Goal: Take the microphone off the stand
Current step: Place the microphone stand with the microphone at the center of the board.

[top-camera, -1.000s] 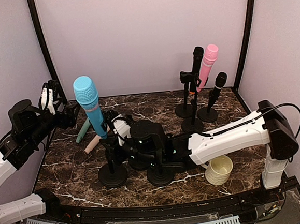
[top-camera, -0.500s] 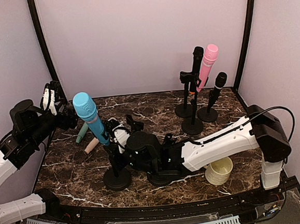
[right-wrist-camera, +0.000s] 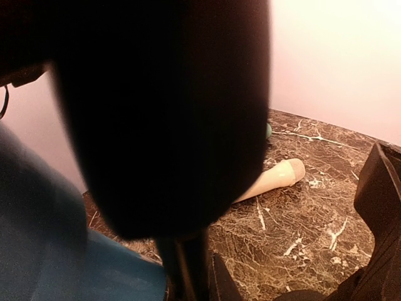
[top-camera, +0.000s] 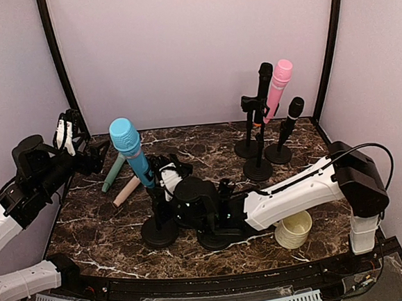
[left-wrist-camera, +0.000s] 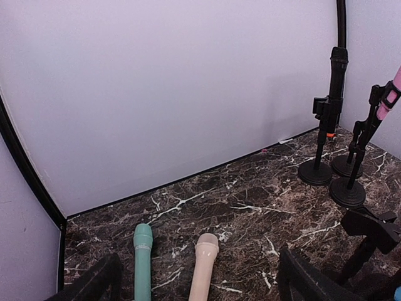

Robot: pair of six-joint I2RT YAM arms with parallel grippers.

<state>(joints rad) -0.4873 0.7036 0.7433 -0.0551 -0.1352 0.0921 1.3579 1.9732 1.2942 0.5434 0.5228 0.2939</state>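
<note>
A blue microphone (top-camera: 131, 151) sits tilted in the clip of a black stand (top-camera: 159, 230) near the table's front left. My right gripper (top-camera: 167, 184) reaches across from the right and is shut on the stand's thin pole just under the microphone. In the right wrist view the black clip (right-wrist-camera: 163, 106) fills most of the frame, with the pole (right-wrist-camera: 185, 271) below it and the blue microphone (right-wrist-camera: 56, 263) at lower left. My left gripper (top-camera: 95, 154) hovers open to the left of the microphone, apart from it, its dark fingers (left-wrist-camera: 310, 279) wide with nothing between them.
A green microphone (left-wrist-camera: 143, 260) and a beige microphone (left-wrist-camera: 204, 266) lie on the marble at the left. At the back right stand a black microphone (top-camera: 264, 83), a pink one (top-camera: 279, 85) and a small black one (top-camera: 293, 114). A cream cup (top-camera: 293, 228) sits front right.
The stand with the blue microphone has shifted right and slightly back along with my right gripper, and the microphone now leans less to the left. The left arm has barely moved.
</note>
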